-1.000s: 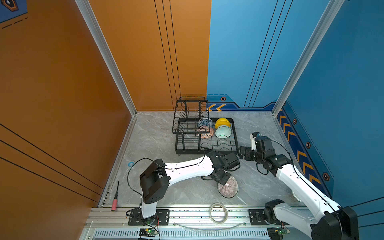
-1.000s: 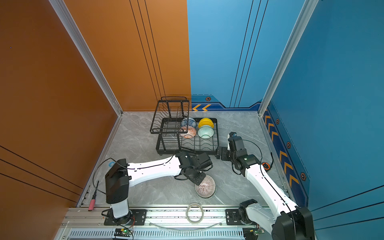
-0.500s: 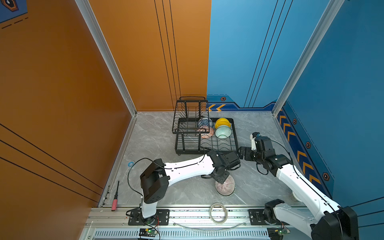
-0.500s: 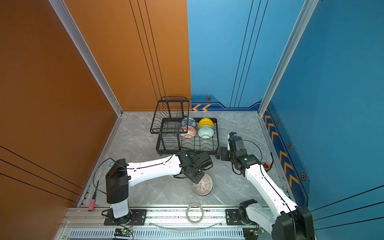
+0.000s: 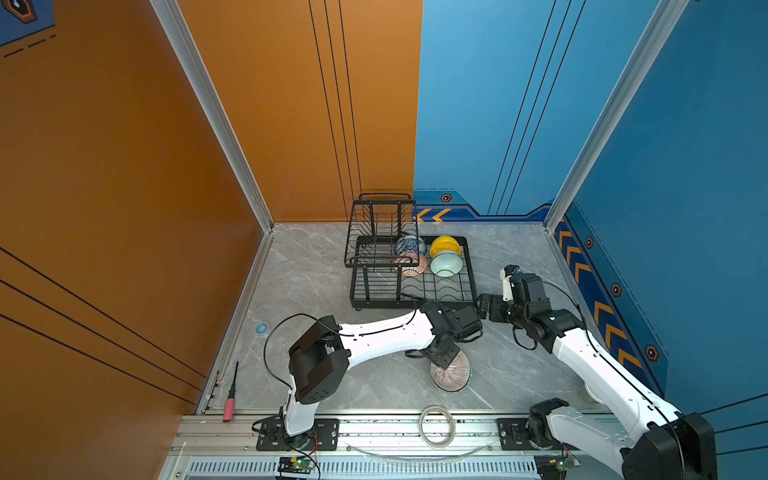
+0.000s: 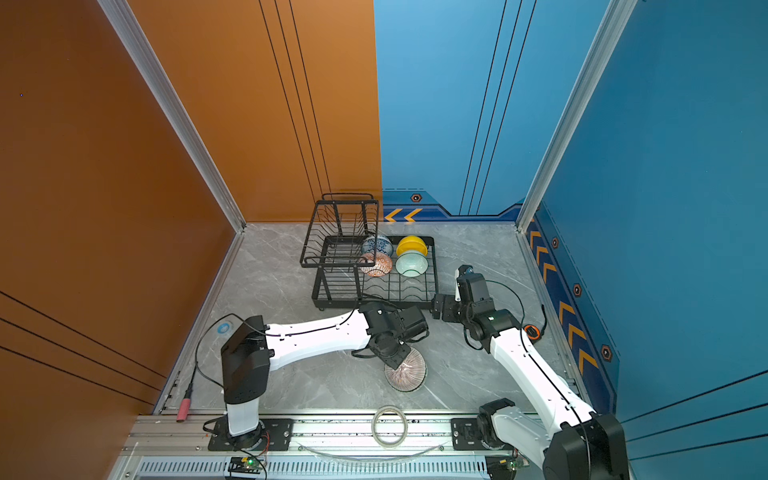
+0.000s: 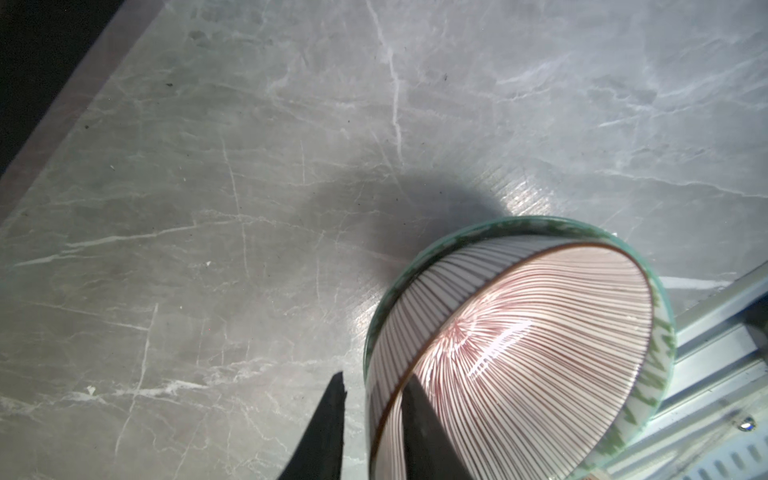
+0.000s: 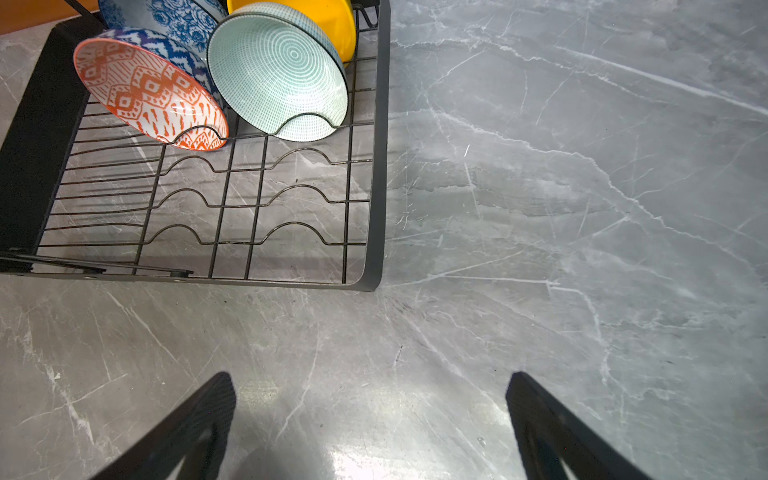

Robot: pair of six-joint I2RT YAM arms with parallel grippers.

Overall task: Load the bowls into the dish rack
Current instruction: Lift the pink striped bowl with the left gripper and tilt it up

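A pinkish striped bowl (image 5: 451,370) (image 6: 407,372) (image 7: 519,353) lies tilted inside a green-white patterned bowl (image 7: 660,374) on the table near the front rail. My left gripper (image 7: 374,376) (image 5: 446,359) straddles the striped bowl's rim. One finger is inside against the wall, and a sliver of table shows between the outer finger and the bowl. The dish rack (image 5: 469,266) (image 8: 380,166) holds the blue floral (image 5: 409,245), yellow (image 5: 444,245), pale green (image 8: 278,70) and orange-white (image 8: 149,91) bowls on edge. My right gripper (image 8: 372,382) (image 5: 484,305) hovers open and empty by the rack's near right corner.
A tape ring (image 5: 435,426) lies on the front rail just in front of the nested bowls. A red-handled tool (image 5: 230,405) lies at the front left edge. A white tub (image 5: 592,392) peeks out under the right arm. The rack's raised basket (image 5: 380,232) stands at its left.
The striped bowl has shifted a little to the left, and the left wrist a little to the right. The left jaws, shut a second ago, now stand slightly apart across the rim. The right arm has not moved.
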